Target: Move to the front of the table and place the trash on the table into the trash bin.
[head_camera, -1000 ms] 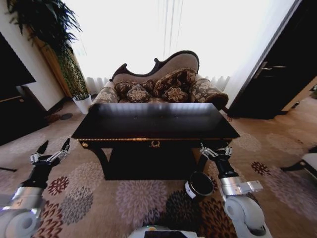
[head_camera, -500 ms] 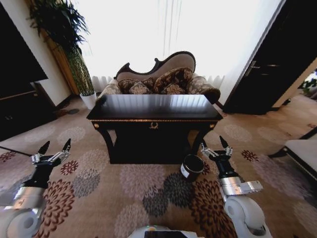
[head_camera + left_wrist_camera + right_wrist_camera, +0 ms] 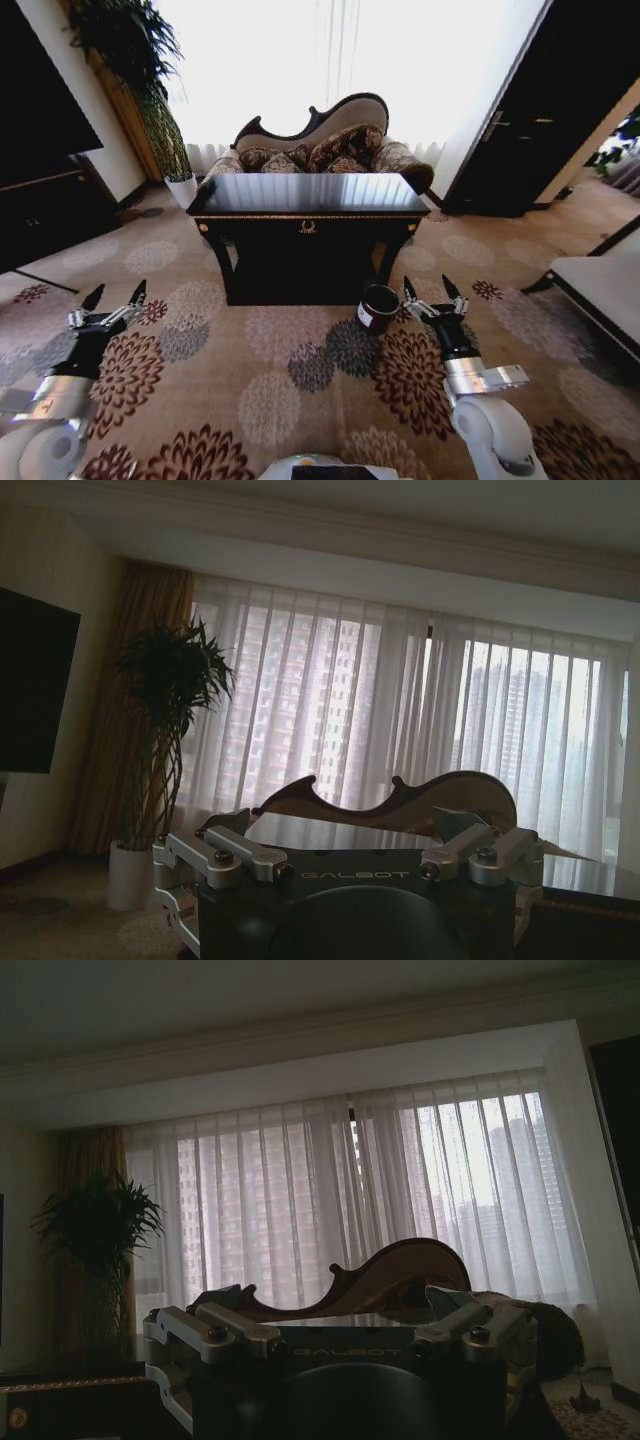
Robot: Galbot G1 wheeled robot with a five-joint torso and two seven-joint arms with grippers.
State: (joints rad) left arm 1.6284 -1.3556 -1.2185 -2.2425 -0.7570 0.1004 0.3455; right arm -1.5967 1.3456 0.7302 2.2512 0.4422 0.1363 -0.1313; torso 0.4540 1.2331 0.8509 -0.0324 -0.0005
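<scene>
While both grippers, left (image 3: 111, 305) and right (image 3: 432, 296), hover high with jaws spread and empty, the bin (image 3: 377, 308) sits right of the far desk (image 3: 307, 212), trash unseen, likely light, crushable, best pinched mid-body.

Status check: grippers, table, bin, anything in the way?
Left gripper and right gripper open, held high over the carpet. Table ahead, standing off; trash not discernible on its top. Trash bin on floor by table's right front leg. Carpet path open.

Furnished lounge, ornate sofa (image 3: 320, 140), floral carpet (image 3: 300, 380), sheer curtains (image 3: 300, 70)
</scene>
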